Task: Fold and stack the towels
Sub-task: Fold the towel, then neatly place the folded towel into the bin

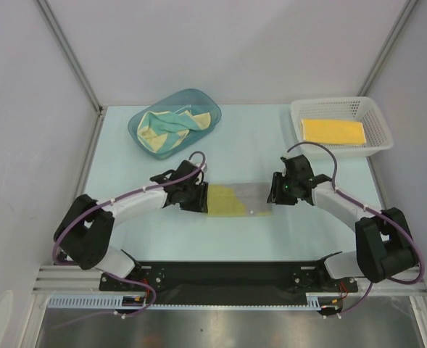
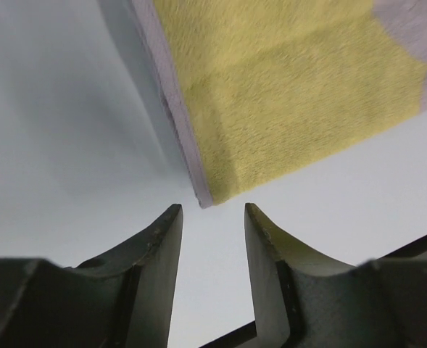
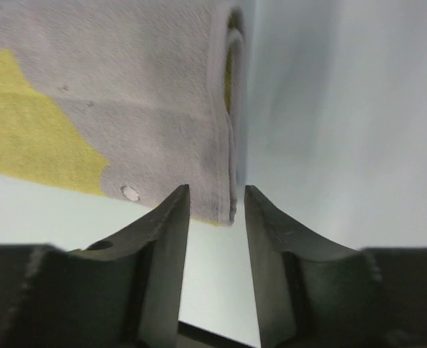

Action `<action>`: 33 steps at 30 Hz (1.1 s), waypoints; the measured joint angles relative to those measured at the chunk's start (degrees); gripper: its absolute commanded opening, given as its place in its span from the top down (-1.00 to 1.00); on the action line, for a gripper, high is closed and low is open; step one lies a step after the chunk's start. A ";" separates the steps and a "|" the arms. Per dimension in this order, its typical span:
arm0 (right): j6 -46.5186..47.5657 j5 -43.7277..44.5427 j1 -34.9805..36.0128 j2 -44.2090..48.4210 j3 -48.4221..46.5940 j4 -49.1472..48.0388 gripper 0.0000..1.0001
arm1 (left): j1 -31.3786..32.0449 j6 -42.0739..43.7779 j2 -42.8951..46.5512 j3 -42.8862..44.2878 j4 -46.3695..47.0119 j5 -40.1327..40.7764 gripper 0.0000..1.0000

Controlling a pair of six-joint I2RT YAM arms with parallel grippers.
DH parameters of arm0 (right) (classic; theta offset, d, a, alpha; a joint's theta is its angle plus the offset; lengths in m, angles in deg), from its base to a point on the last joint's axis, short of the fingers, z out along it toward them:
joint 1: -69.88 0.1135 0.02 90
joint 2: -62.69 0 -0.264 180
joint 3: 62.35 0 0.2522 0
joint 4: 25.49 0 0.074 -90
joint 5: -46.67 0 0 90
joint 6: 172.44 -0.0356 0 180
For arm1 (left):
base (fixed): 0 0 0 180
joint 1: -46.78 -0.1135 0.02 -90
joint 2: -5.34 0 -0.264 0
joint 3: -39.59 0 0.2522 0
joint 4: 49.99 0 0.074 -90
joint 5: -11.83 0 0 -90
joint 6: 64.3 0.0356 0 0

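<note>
1 towel (image 1: pixel 231 201) btwn left hand (image 1: pixel 201 199) & right hand (image 1: pixel 275 194), both open; 1 folded towel (image 1: pixel 333 131) in basket (image 1: pixel 378 129)

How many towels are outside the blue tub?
2. The flat towel lies spread out on the table, in front of the arms. The folded yellow towel sits in the white basket. More could be hidden under that one.

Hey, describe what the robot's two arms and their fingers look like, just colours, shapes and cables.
Both the left arm and the right arm have white shells with chunky black joints. A purple cable loops along each. A small green light glows near the right wrist. The fingers are dark grey, curved, tapering towards their tips, with no markings visible.
</note>
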 measured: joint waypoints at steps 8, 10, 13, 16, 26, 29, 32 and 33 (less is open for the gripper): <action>2.69 -2.51 -0.94 -3.65 -4.55 -1.11 -0.23 | -1.79 -0.02 0.35 7.15 -0.79 1.88 0.09; 3.48 -3.28 -1.51 -6.54 -5.14 -1.77 -0.24 | -3.02 -0.02 -1.09 7.54 0.04 1.88 0.07; 4.72 -4.52 -1.97 -10.14 -5.22 -3.15 -0.24 | -5.18 -0.02 -3.89 7.54 0.85 1.79 0.03; 5.75 -5.46 -2.12 -11.78 -5.62 -5.11 -0.23 | -7.10 0.02 -5.60 6.64 2.93 0.31 -0.02; 6.73 -6.10 -0.68 -12.22 -4.57 -9.22 -0.04 | -8.26 0.02 -9.03 3.87 8.44 -3.48 0.08; 6.71 -5.84 -0.44 -12.07 -4.31 -9.38 0.10 | -8.26 -0.04 -9.38 3.85 8.50 -3.02 0.23; 6.03 -5.01 0.22 -11.69 -3.74 -9.31 0.17 | -8.26 -0.57 -9.40 3.76 8.46 -2.21 0.33; 5.73 -4.72 0.52 -11.45 -3.48 -9.33 0.21 | -8.26 -0.68 -9.40 3.63 8.46 -2.14 0.35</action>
